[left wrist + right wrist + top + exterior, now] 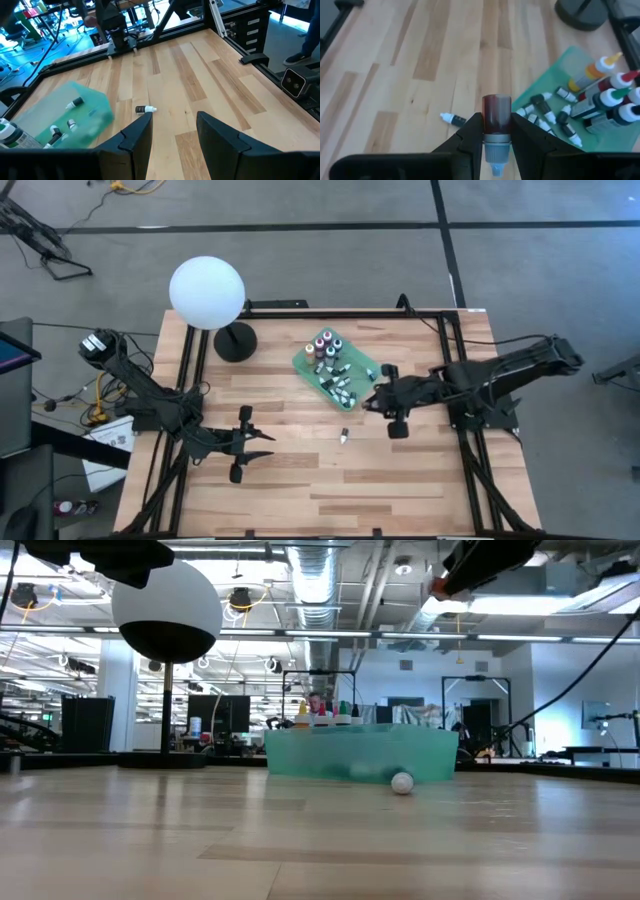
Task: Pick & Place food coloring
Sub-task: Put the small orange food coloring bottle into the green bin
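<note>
A green tray [312, 365] lies at the table's far middle and holds several food coloring bottles, some upright [326, 345], some lying [545, 114]. One small dark bottle with a white cap [344, 436] lies alone on the wood nearer the front; it also shows in the left wrist view [146, 109] and the right wrist view [453, 118]. My right gripper [370, 401] hangs above the tray's right edge, shut on a red bottle [496, 111]. My left gripper [268, 447] waits open at the table's left, with nothing between its fingers [135, 140]. My right gripper pinches the red bottle's body, just above its grey cap [496, 131], between its two fingers [471, 134]. The fingers slant downward and lie along the bottle. The bottle is lifted clear of table and tray. Its cap [496, 150] points back toward the wrist and its red end sticks out past the fingertips.
A lamp with a white globe [207, 292] and a round black base [235, 342] stands at the far left, close to the tray. Black frame rails [452, 370] run along the table's left and right sides. Bare wood lies between the loose bottle and the front edge.
</note>
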`<state>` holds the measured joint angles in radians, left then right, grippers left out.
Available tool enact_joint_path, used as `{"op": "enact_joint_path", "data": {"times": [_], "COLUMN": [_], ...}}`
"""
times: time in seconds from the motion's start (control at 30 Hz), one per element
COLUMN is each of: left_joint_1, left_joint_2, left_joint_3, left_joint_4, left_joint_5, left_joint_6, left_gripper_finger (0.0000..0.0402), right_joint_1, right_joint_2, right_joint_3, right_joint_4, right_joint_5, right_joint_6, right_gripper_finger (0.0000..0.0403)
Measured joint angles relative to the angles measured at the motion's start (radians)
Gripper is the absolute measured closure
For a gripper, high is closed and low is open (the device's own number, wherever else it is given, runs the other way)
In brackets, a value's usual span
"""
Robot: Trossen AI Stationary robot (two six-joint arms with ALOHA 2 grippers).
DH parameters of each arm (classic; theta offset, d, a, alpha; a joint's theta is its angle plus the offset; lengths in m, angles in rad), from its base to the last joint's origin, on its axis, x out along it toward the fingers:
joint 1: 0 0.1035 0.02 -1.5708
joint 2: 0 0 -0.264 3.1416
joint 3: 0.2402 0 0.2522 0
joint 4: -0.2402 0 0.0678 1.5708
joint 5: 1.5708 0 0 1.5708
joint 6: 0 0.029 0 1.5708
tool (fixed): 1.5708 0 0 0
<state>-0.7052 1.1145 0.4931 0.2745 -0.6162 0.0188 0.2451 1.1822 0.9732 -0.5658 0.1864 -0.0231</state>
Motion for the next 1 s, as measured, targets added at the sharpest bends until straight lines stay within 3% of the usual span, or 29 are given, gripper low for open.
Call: {"op": "enact_joint_path", "data": {"times": [0.27, 1.0], "left_joint_1": [0.0, 0.0], "left_joint_2": [0.0, 0.0], "left_joint_3": [0.0, 0.0], "left_joint_4": [0.012, 0.014], "left_joint_5": [-0.001, -0.028], "left_joint_6": [0.001, 0.004], "left_gripper_finger": [0.0253, 0.0253], "right_joint_1": [-0.036, -0.219], "right_joint_2": [-0.047, -0.015], "right_joint_3": [-0.074, -0.3], "right_joint_4": [0.129, 0.608], "right_joint_5": [-0.001, -0.008], "right_joint_6": [-0.039, -0.128], "right_gripper_finger": [0.0321, 0.0321]}}
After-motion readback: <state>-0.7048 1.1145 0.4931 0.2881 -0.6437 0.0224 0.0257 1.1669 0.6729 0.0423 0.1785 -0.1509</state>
